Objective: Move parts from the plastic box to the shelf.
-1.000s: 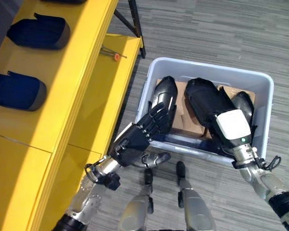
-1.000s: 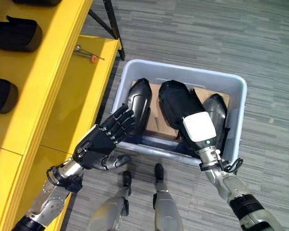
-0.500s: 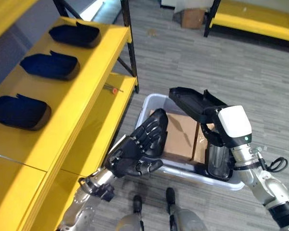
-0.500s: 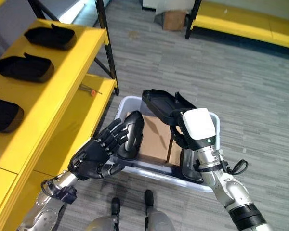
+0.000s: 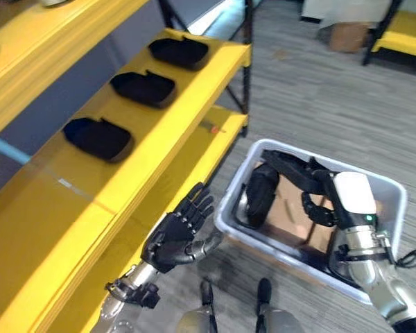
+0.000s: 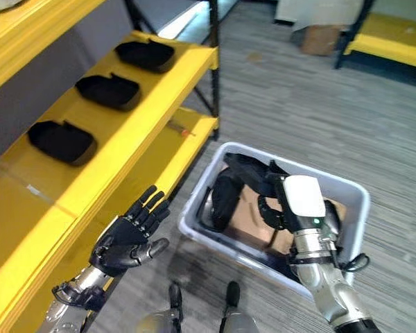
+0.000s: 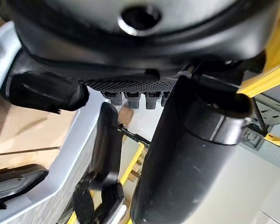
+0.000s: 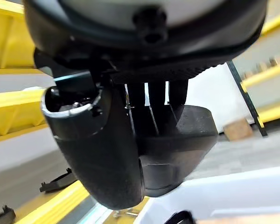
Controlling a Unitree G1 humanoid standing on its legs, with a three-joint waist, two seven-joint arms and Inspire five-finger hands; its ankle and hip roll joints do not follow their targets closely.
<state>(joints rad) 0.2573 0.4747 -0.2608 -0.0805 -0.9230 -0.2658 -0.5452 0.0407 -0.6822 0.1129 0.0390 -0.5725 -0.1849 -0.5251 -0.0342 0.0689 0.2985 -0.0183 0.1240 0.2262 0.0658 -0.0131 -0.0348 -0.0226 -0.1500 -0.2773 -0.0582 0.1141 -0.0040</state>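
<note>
**Part lifted above the box, shelf at ten o'clock**

The shelf (image 5: 159, 132) carries three dark parts (image 5: 97, 137). The left hand (image 5: 177, 236) hovers with fingers spread, empty. At three o'clock, the right hand (image 5: 326, 201) is clamped on a black part (image 5: 284, 166) over the plastic box (image 5: 392, 198). Risk: the overhanging part may twist loose in the grip.

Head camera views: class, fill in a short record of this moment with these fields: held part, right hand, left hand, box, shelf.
held part: black part lifted above the box
right hand: right hand curled round that part
left hand: left hand open, fingers spread, holding nothing, between shelf and box
box: plastic box on the floor, another black part and cardboard inside
shelf: yellow shelf with three black parts in a row
</note>
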